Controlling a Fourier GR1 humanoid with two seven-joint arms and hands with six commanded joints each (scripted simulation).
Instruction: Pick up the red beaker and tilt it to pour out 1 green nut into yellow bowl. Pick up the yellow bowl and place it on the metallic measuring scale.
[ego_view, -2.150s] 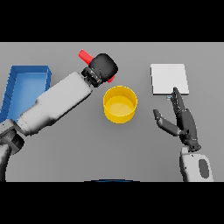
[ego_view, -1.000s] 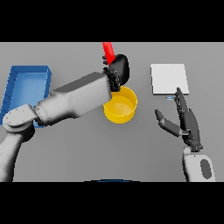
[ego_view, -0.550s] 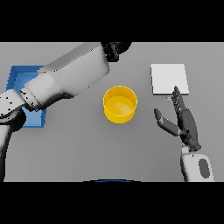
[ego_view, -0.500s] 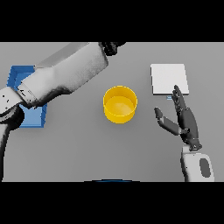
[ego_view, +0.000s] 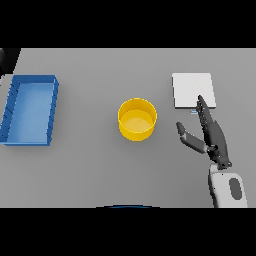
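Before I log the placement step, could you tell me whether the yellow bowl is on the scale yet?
No, the bowl stands on the table, apart from the scale, with the right hand open beside it.

Right hand raised at the near right of the scene, fingers straight and pointing far, thumb spread out to the left, white and grey forearm entering from the lower edge, holding nothing
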